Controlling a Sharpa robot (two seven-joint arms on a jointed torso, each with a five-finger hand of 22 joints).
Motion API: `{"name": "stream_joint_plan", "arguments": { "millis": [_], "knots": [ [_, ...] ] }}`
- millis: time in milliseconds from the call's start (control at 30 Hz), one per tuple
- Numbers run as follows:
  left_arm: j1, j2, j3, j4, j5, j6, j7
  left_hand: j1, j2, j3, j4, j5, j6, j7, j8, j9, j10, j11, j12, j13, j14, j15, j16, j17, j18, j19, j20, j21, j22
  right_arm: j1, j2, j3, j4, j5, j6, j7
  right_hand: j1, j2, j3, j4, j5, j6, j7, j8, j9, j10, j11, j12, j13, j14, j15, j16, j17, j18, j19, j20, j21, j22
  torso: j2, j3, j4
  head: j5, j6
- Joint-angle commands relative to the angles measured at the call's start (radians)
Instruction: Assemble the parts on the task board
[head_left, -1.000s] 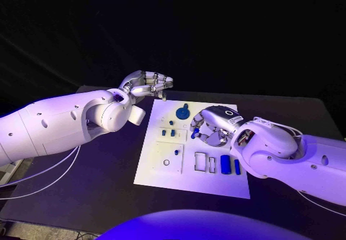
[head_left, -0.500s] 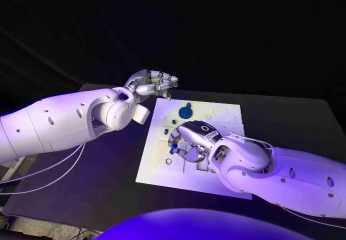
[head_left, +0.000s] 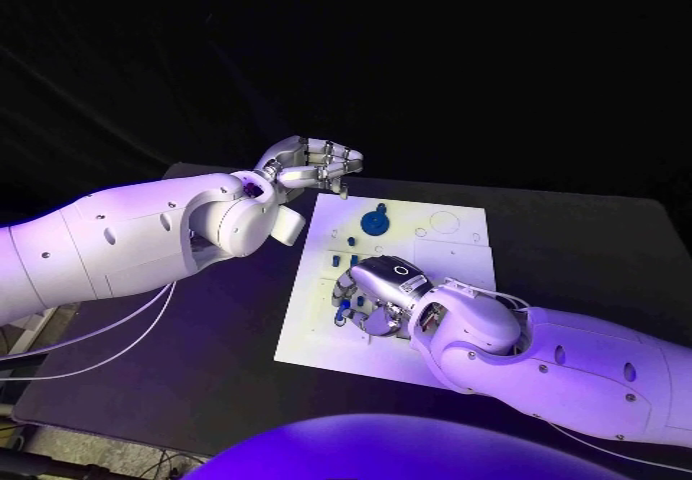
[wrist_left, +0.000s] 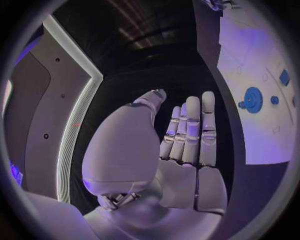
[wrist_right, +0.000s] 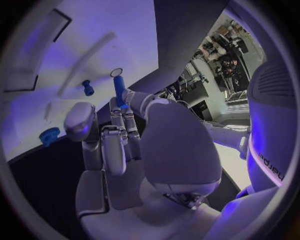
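My right hand, at frame centre over the task board, pinches a small blue peg between its fingers; I judge it light, stiff and slippery, best gripped mid-shaft. Farther, upper centre, my left hand has curled fingers, holding nothing.

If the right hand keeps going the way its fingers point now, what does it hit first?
Most likely the blue peg at the right hand's fingertips, which may already touch it. Beyond it lies the task board. Depth is hard to judge here.
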Motion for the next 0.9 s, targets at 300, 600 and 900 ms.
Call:
{"name": "stream_joint_plan", "arguments": {
  "millis": [300, 600, 900],
  "knots": [
    [0.001, 0.003, 0.001, -0.001, -0.002, 0.017, 0.004, 0.000, 0.005, 0.006, -0.001, 0.002, -0.004, 0.001, 0.005, 0.001, -0.008, -0.001, 0.004, -0.001, -0.003, 0.002, 0.000, -0.001, 0.009, 0.003, 0.006, -0.006, -0.001, -0.010, 0.007, -0.001, -0.010, -0.007, 0.015, 0.015, -0.015, -0.002, 0.005, -0.010, 0.007, -0.008, 0.000, 0.002, 0.003, 0.050, -0.047, 0.006, 0.003, 0.051, -0.003, 0.002, -0.003, -0.009, 0.000, -0.002, -0.002, 0.088, -0.002, 0.0003, -0.0001, 0.006, -0.004],
    [0.001, 0.002, 0.001, -0.001, -0.002, 0.017, 0.004, 0.000, 0.005, 0.006, -0.001, 0.002, -0.004, 0.001, 0.005, 0.001, -0.008, -0.001, 0.004, -0.001, -0.003, 0.002, 0.000, -0.001, 0.009, 0.003, 0.006, -0.006, -0.001, -0.012, 0.007, -0.002, -0.019, -0.008, 0.036, 0.012, -0.017, -0.002, 0.007, -0.013, 0.008, -0.008, 0.001, 0.002, 0.004, 0.050, -0.047, 0.006, 0.003, 0.051, -0.002, 0.002, -0.003, -0.009, 0.000, -0.001, -0.003, 0.088, -0.001, -0.0008, -0.0010, 0.006, -0.007],
    [0.001, 0.002, 0.001, 0.000, -0.002, 0.017, 0.004, 0.000, 0.005, 0.006, -0.001, 0.002, -0.004, 0.001, 0.005, 0.001, -0.008, -0.001, 0.004, -0.001, -0.003, 0.002, 0.000, -0.001, 0.009, 0.003, 0.006, -0.006, -0.001, -0.018, 0.020, -0.004, -0.040, -0.027, 0.043, -0.002, -0.019, -0.002, 0.009, -0.016, 0.008, -0.009, 0.001, 0.002, 0.004, 0.049, -0.047, 0.006, 0.004, 0.051, -0.002, 0.002, -0.005, -0.009, -0.001, -0.001, -0.005, 0.088, 0.000, -0.0006, 0.0009, 0.006, -0.010]
  ]
}}
